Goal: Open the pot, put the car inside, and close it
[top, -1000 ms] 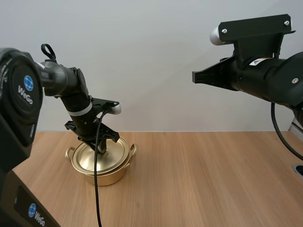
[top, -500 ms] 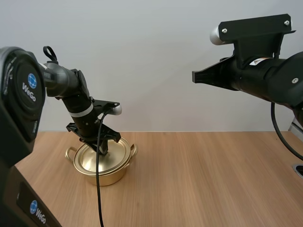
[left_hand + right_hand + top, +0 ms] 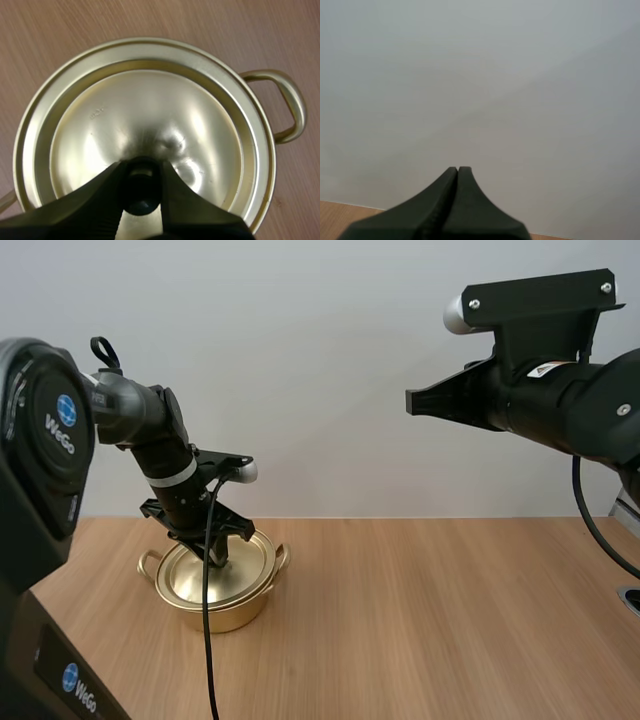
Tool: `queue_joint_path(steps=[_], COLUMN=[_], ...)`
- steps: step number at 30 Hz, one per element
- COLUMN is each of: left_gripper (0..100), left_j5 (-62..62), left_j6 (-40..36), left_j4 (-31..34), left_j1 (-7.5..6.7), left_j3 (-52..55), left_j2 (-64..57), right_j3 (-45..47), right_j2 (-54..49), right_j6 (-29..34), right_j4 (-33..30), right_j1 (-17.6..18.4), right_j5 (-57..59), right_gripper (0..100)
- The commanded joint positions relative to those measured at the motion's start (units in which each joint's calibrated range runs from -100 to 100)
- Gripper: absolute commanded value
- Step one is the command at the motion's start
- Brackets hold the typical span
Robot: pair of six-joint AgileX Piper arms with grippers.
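One gold pot (image 3: 228,602) stands upright at the left of the wooden table (image 3: 430,625) with its one lid (image 3: 150,110) seated on it. Its two loop handles (image 3: 282,558) stick out to either side, so its longest line runs across the table. The left gripper (image 3: 141,170) is down on the lid, its fingers narrow and pinching the black knob (image 3: 142,192) at the centre, as the left wrist view shows close up. The high view adds the right gripper (image 3: 416,400), raised well above the table; its own wrist view shows the fingers pressed together on nothing

Bright, even light; glare on the lid (image 3: 192,127).
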Motion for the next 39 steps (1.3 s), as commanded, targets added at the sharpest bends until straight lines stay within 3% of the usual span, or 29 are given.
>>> queue_joint_path(steps=[1, 20, 23, 27, 30, 32, 39], left_gripper=[0, 0, 13, 49, 72, 81, 85], left_j5=[0.0, -3.5, -3.5, -3.5, -3.3, -3.3, -7.7], left_j6=[0.0, 0.0, 0.0, -0.4, -0.7, -0.7, -0.8], left_j4=[0.1, 0.5, 0.3, 0.1, 0.1, 0.1, 0.1], left_j1=[0.01, 0.01, 0.01, 0.01, 0.01, 0.01, 0.01], left_j3=[0.0, 2.4, 2.4, 2.4, 2.4, 2.4, 2.4], left_j2=[0.0, 0.0, 0.0, 0.0, 0.0, 0.0, -0.7], right_j3=[0.0, 0.0, 0.0, 0.0, 0.0, 0.0, 0.0], right_j2=[0.0, 0.0, 0.0, 0.0, 0.0, 0.0, 0.0], right_j6=[0.0, 0.0, 0.0, 0.0, 0.0, 0.0, 0.0], right_j4=[0.0, 0.1, 0.1, 0.1, 0.1, 0.1, 0.1], right_j1=[0.0, 0.0, 0.0, 0.0, 0.0, 0.0, 0.0], right_j5=[0.0, 0.8, 0.8, 0.8, 0.8, 0.8, 0.8], right_gripper=[0, 0, 0, 0, 0, 0, 0])
